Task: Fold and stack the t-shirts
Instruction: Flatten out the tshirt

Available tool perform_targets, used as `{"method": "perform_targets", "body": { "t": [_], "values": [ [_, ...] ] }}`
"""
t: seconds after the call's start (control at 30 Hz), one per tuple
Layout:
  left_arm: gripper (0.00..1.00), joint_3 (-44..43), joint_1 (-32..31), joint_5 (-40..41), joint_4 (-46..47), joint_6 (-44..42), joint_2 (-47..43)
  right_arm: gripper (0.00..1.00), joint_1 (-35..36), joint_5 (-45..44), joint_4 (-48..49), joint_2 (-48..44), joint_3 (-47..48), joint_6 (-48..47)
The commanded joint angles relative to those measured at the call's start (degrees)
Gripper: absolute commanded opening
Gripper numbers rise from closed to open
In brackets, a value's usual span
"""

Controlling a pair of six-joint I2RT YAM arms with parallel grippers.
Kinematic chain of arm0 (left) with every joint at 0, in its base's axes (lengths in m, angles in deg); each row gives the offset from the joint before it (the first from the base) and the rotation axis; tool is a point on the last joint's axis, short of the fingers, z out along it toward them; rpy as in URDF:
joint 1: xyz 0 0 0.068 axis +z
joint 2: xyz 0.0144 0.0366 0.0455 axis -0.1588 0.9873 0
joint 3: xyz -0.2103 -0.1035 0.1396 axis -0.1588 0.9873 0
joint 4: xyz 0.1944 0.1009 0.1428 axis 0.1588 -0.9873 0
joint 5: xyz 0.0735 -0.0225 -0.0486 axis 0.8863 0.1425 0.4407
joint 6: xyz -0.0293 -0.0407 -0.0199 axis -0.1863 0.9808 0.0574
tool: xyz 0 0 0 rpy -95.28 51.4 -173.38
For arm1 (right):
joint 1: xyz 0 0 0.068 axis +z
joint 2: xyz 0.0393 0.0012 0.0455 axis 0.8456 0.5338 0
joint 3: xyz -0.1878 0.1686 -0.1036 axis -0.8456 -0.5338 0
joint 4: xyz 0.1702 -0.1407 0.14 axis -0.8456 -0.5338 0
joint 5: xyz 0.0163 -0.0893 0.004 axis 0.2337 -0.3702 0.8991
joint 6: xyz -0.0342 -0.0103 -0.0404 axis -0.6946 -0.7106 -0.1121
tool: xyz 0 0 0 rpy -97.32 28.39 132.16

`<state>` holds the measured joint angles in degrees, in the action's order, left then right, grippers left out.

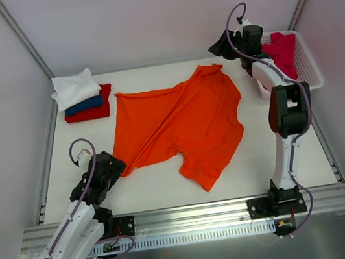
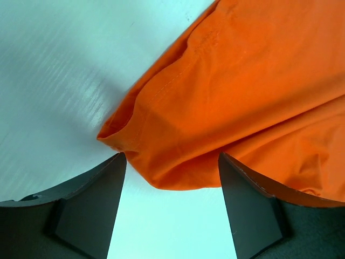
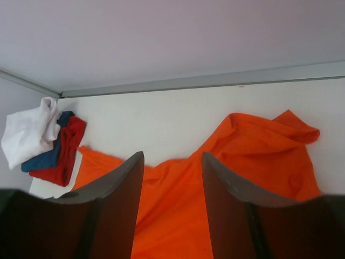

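The large orange t-shirt [image 1: 181,125] lies rumpled and spread out mid-table. My left gripper [image 1: 114,166] is open at the shirt's near-left corner. In the left wrist view the orange hem [image 2: 161,162] lies between the spread fingertips of the gripper [image 2: 171,162], ungripped. My right gripper [image 1: 222,46] is open and empty, raised over the back right by the shirt's collar. Its wrist view looks down between the fingers of the gripper [image 3: 172,156] onto the orange cloth [image 3: 259,151]. A folded stack sits back left: white [image 1: 75,87], dark blue [image 1: 83,105], red [image 1: 91,112].
A white lattice basket [image 1: 310,65] at the back right holds a crimson-pink shirt [image 1: 282,51]. The stack also shows in the right wrist view [image 3: 48,145]. Bare white table [image 1: 155,185] lies in front of the orange shirt. Grey walls and metal rails bound the table.
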<state>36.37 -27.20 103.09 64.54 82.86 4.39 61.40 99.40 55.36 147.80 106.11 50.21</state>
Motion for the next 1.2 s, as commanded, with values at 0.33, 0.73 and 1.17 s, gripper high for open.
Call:
{"method": "perform_targets", "body": {
  "t": [0.33,0.73,1.17],
  "values": [
    [0.70,-1.2,-0.5,-2.2,-0.8,-2.1,-3.6,0.52,6.7,-5.3,0.7,-35.7,-39.2,-4.0],
    [0.69,-3.1,-0.5,-1.6,-0.7,-2.8,-2.3,0.53,15.5,-16.0,-6.4,-59.2,-60.3,-6.2],
    [0.69,-5.0,-0.5,-0.1,0.0,-4.1,1.1,0.54,29.5,-26.5,-10.6,-72.2,-75.0,-0.9]
  ]
}}
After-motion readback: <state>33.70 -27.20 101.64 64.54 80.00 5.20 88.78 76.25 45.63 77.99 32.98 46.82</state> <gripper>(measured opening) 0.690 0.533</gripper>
